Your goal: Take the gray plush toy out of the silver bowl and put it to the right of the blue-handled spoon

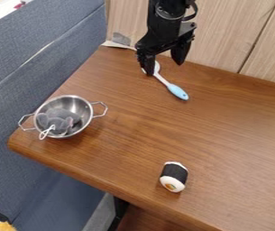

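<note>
Nearest of all, the brown table (pixel 224 135) spreads across the center and lower right of the frame. A blue bench (pixel 19 76) runs down the left side. At top center hangs the black gripper (pixel 165 68), spread wide, holding nothing. Left of center is a metal pot (pixel 84 108) with two handles. The spoon (pixel 178 92) lies just beneath the gripper, white head up by the left-hand fingertip, blue handle slanting to the lower right. A gray toy (pixel 56 118) sits inside the pot; a black-and-white roll (pixel 176 173) lies at lower center.
</note>
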